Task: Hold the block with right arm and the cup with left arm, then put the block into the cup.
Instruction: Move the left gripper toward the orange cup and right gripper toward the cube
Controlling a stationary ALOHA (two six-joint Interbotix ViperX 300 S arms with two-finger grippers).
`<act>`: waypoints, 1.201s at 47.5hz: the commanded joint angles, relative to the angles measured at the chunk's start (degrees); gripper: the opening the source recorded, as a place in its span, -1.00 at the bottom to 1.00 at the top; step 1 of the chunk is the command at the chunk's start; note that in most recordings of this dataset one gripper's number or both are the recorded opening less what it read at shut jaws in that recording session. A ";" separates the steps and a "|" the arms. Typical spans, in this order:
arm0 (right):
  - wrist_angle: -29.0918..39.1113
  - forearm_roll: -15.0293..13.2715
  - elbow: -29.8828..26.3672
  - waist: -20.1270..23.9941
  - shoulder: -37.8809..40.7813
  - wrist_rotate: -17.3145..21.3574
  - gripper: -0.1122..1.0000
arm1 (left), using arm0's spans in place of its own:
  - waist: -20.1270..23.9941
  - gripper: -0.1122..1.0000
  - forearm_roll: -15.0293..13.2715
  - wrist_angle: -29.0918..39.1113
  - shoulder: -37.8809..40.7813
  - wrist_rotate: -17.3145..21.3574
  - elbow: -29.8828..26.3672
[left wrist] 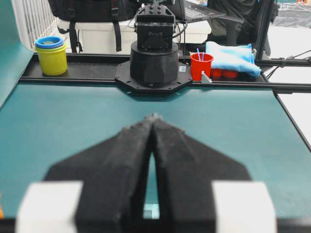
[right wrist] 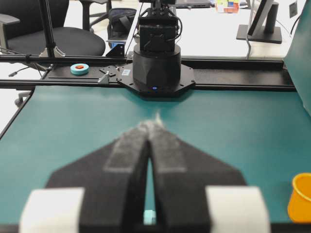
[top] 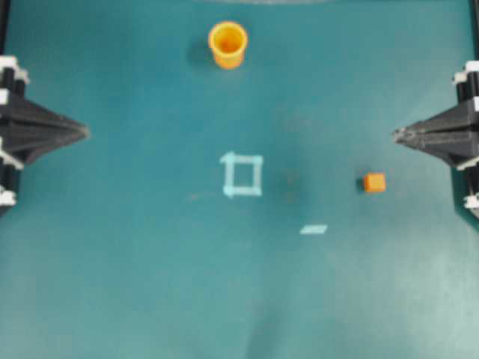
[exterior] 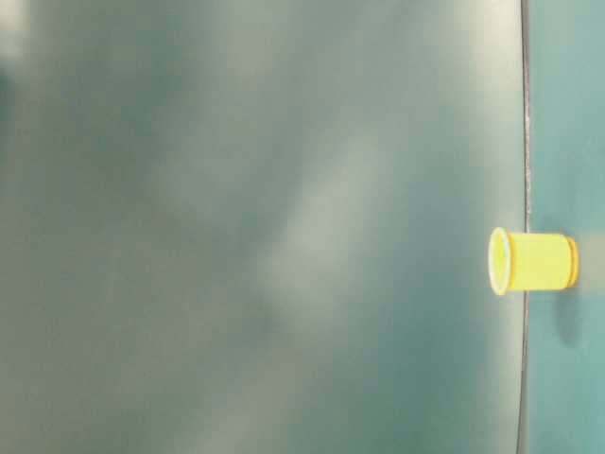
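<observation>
**Both grippers clenched, cup and block untouched**

The teal table (top: 150,284) spreads between two arms parked at opposite edges. The left gripper (top: 84,133) and right gripper (top: 397,134) are each pinched closed on nothing. The yellow-orange cup (top: 227,43) stands upright, well away from both. The small orange block (top: 374,182) lies near the right gripper's tip, apart from it.

open mat surrounds the block (top: 374,182) and the cup (top: 227,44), well apart.
</observation>
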 commanded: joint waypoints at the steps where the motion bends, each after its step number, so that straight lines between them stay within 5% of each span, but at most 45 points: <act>1: 0.44 0.09 -0.97 0.00 0.26 0.09 -0.81 | 0.35 -0.81 0.26 1.93 0.88 -0.26 -0.62; 7: 8.17 0.09 -2.90 -0.09 0.79 0.53 -0.80 | 1.58 -0.55 0.26 5.80 1.32 -0.26 -0.88; 26: 30.76 0.09 -8.88 -0.09 2.64 6.33 -0.77 | 4.48 -0.55 0.53 7.56 5.01 0.35 -1.49; 45: 36.47 0.09 -9.05 -0.18 4.48 18.46 0.19 | 7.82 -0.55 0.53 7.56 10.37 0.62 -2.20; 57: 41.22 0.09 -10.02 -0.09 7.03 27.51 0.37 | 12.83 -0.55 0.44 8.96 14.68 -0.53 -3.25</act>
